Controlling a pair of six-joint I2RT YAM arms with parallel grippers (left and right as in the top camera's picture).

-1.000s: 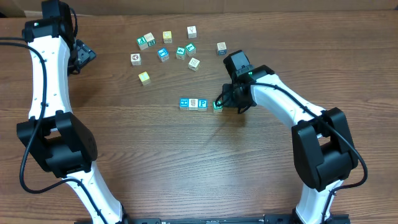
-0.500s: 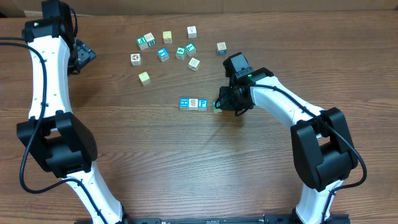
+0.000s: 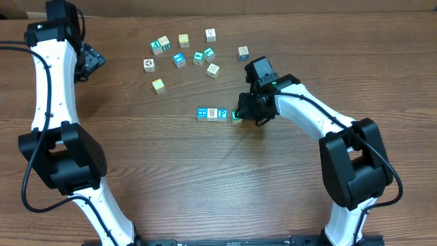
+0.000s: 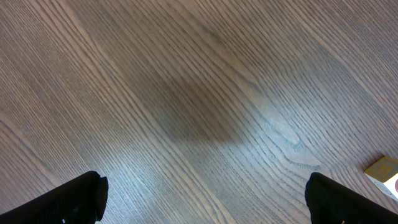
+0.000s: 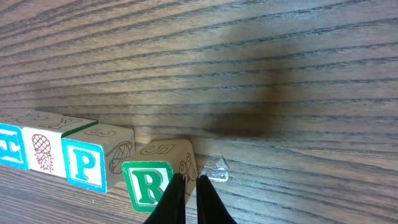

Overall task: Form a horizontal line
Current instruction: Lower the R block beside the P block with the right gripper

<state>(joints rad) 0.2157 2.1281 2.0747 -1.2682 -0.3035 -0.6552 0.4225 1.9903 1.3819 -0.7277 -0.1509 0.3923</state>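
blue "p" printed on the front of a small blue-bordered wooden cube; green "r" on the neighbouring green-bordered wooden cube; partly cropped blue "h" on the blue-faced wooden cube at the frame's left edge.

Here's the brown wood-grain table, and at its middle a row of four small wooden cubes lies side by side. There's the blue-lettered cube, the white pineapple-picture cube, the blue P cube and the green R cube. That last one sits just beside the P, slightly turned and out of line. Farther back lies a scatter of loose wooden cubes, with a yellow-topped cube lying nearest the row.
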